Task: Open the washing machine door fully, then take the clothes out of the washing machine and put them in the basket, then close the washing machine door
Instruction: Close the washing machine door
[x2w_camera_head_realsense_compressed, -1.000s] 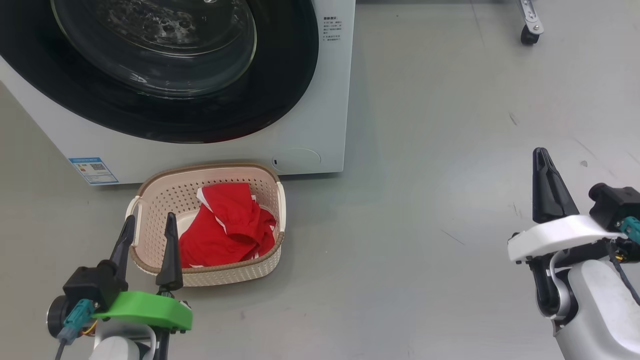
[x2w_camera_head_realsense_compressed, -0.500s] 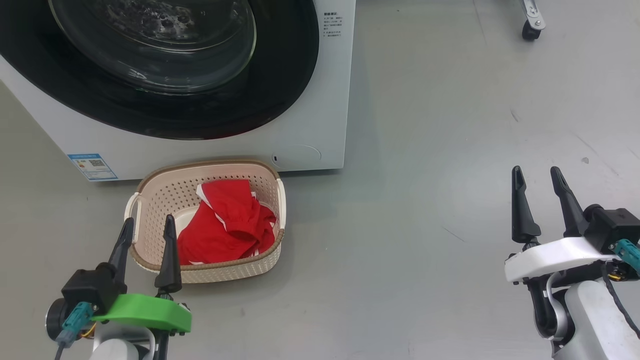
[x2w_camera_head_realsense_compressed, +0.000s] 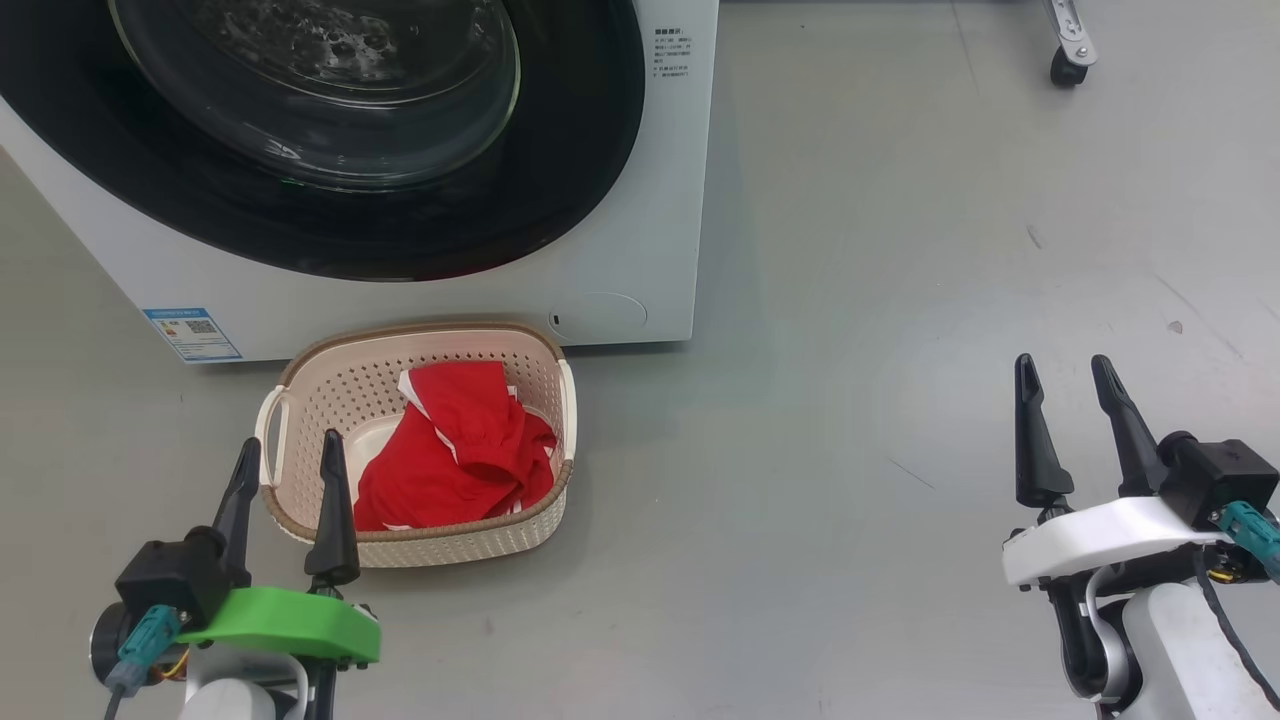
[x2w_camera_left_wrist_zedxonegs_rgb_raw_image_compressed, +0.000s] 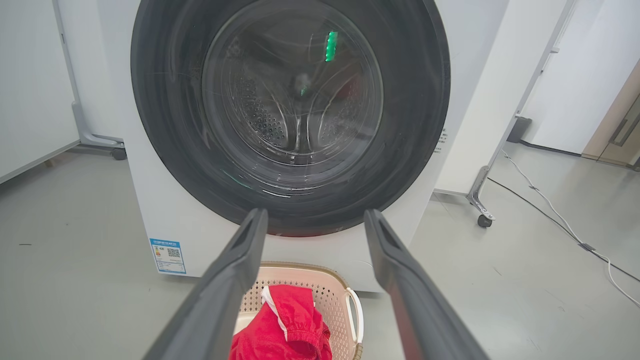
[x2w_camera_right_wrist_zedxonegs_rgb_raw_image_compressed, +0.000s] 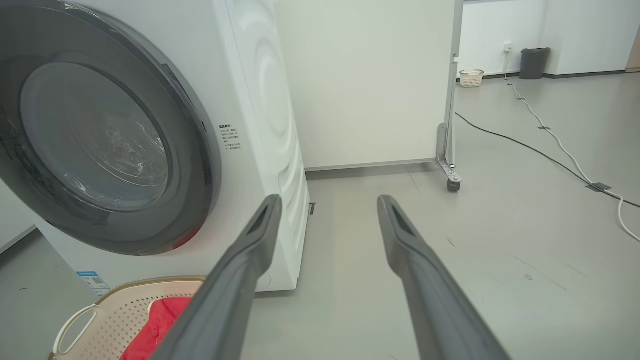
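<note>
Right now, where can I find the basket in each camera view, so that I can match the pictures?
Head view: the basket is at lower left, on the floor before the washing machine.
Left wrist view: the basket is at bottom centre, cut by the lower edge.
Right wrist view: the basket is in the bottom left corner.
Shared landmark: the blue label sticker, up and left of the basket in all three.

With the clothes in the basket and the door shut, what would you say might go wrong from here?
1. The left gripper hangs close by the basket; a forward move may knock it and spill the clothes.
2. The door looks shut, but whether it latched cannot be told; it may swing open.
3. Cables trail to the robot's right; turning or driving that way might run over them.
</note>
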